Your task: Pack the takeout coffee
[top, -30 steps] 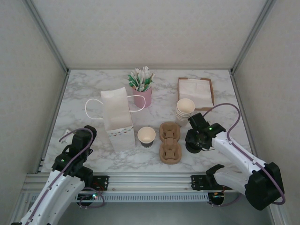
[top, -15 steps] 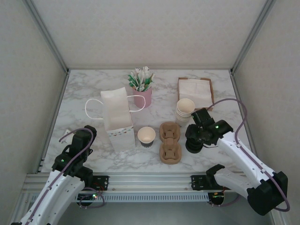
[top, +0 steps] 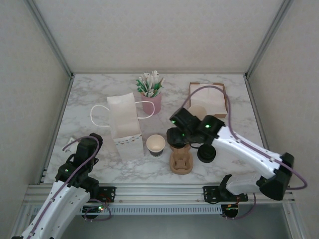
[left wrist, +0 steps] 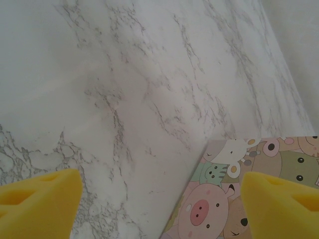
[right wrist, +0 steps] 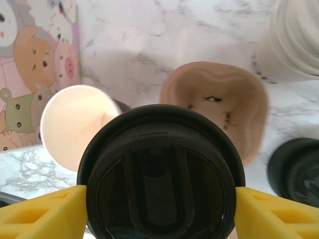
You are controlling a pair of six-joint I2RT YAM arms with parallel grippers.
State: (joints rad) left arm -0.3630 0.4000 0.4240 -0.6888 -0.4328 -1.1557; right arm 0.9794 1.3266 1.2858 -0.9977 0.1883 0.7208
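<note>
Currently R arm is reaching across the counter [top: 89, 94] toward its middle, wrist hanging over the far pocket of the cardboard carrier [top: 180, 160]. R fingers [right wrist: 42, 214] are clamping a black lid [right wrist: 162, 174] by its rim, one on each side. Whether a cup is hanging under it I cannot tell, since the lid is blocking everything below.

Lidless cream cup [top: 155, 144] is standing upright nr the near edge, btwn the paper bag [top: 123, 124] and the carrier, just beside the bag. In R wrist view it is showing past the lid's left side, w/ a carrier pocket to its right.

Second black lid [top: 206, 153] is lying on the counter just right of the carrier, apart from the fingers. Cup stack [right wrist: 299, 35] is sitting behind it, partly hidden by the R arm in top view. Napkin tray [top: 208, 95] is sitting toward the far-right corner, and the pink pot of sachets [top: 151, 97] nr the middle of the far edge.

L arm is hanging by the near-left corner. L fingers [left wrist: 45, 201] are standing wide apart w/ nothing btwn them, looking down on bare marble and a corner of the bag's cartoon print.
</note>
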